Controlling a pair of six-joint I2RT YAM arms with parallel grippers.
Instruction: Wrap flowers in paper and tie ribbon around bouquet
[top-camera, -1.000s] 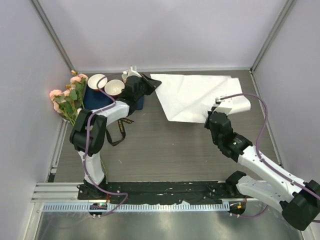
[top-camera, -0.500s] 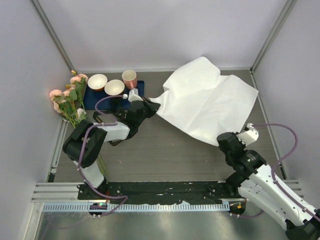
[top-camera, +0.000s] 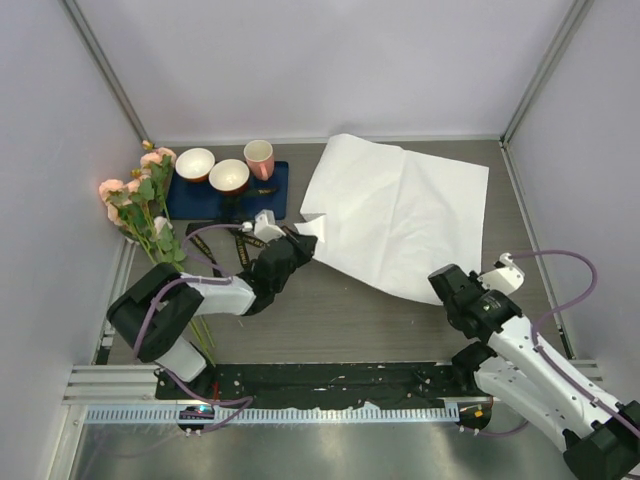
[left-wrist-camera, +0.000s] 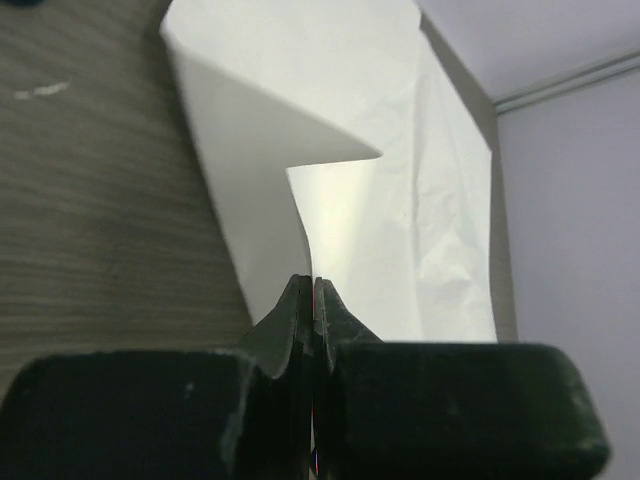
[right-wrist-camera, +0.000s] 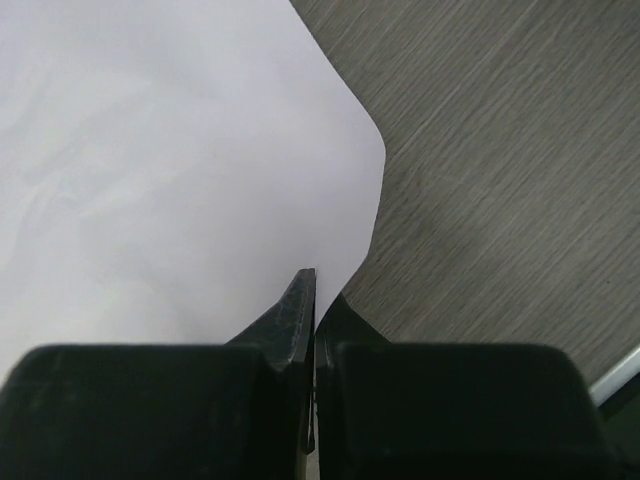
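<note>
1. Paper (top-camera: 400, 215) lies spread on counter (top-camera: 350, 325), upper centre-right of frame.
2. Left claw (left-wrist-camera: 313, 285) nipped shut on its left corner. Right claw (right-wrist-camera: 315, 280) apparently pinches the near corner, view tight. Likely holding the sheet taut and flat for wrapping.
3. Flowers (top-camera: 140, 200) wait far left; ribbon (top-camera: 243, 247) lies between, untouched.

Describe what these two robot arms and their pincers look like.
Both the left arm and the right arm are jointed white segments with chunky black joints. A thin purple-grey cable loops along each. The left pincer and right pincer each have two flat, tapering black fingers on a black block.
</note>
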